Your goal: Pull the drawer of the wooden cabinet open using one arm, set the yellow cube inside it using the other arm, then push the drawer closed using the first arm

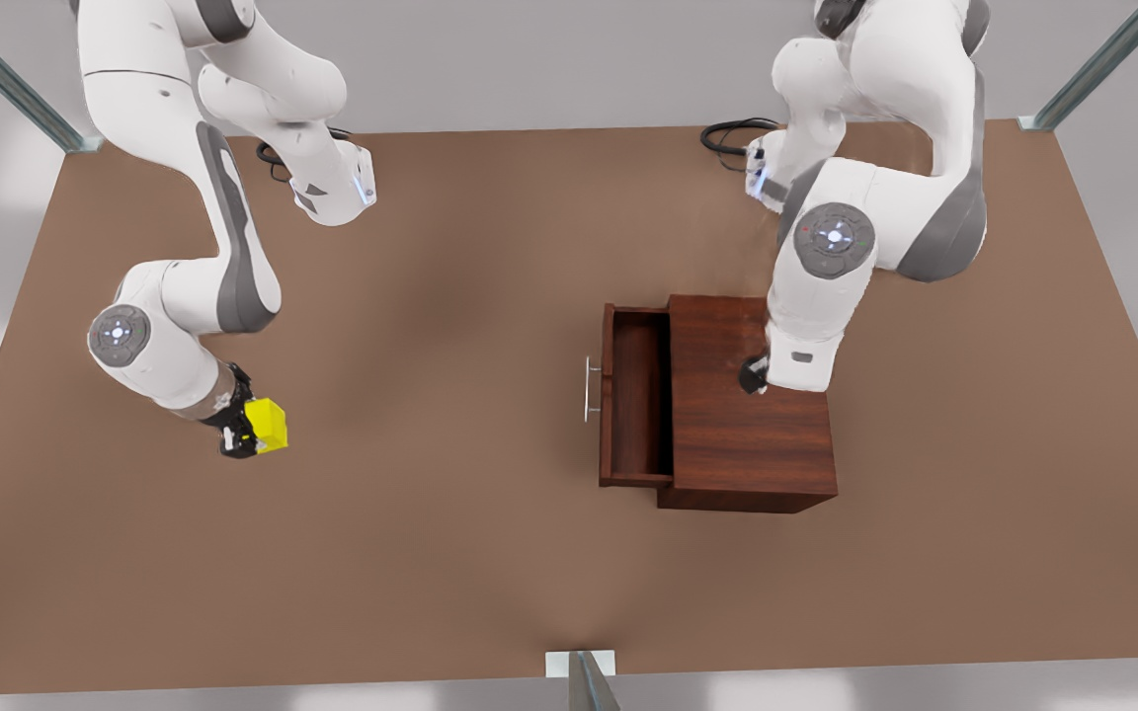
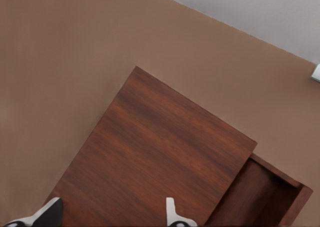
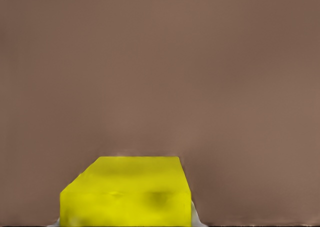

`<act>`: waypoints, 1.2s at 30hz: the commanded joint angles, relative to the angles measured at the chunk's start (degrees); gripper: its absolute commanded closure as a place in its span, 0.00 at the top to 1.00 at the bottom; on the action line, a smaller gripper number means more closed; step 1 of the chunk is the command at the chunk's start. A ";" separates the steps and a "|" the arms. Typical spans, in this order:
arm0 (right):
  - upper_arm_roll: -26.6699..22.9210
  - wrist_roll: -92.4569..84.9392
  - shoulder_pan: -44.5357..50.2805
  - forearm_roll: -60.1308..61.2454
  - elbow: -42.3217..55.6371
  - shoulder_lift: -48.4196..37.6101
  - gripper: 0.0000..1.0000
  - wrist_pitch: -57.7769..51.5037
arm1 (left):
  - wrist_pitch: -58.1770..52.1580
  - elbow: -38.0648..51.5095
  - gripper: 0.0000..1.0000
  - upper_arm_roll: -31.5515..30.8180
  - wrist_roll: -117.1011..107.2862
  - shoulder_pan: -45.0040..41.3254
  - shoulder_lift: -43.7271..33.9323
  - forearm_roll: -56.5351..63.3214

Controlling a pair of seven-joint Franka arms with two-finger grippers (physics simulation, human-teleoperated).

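The wooden cabinet (image 1: 749,434) stands right of centre in the front view, its drawer (image 1: 636,395) pulled open toward the front view's left, with the silver handle (image 1: 589,388) leading. Nothing lies in the drawer. My left gripper (image 1: 755,375) hovers over the cabinet top (image 2: 160,152), open and holding nothing, with its fingers (image 2: 172,214) spread wide and the drawer (image 2: 260,197) beside them. Far off at the front view's left, my right gripper (image 1: 245,431) is shut on the yellow cube (image 1: 268,423) over the table. The cube (image 3: 127,192) looms large in the right wrist view.
The brown table (image 1: 450,553) stretches wide between the cube and the drawer. Black cables (image 1: 732,133) lie near the back edge. Metal frame posts (image 1: 589,681) stand at the table's front middle and back corners.
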 commanded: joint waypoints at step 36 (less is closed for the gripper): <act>1.10 86.98 41.98 9.19 57.73 39.31 0.68 -10.12 | 1.37 -10.79 1.00 0.07 52.99 14.15 -5.85 -9.19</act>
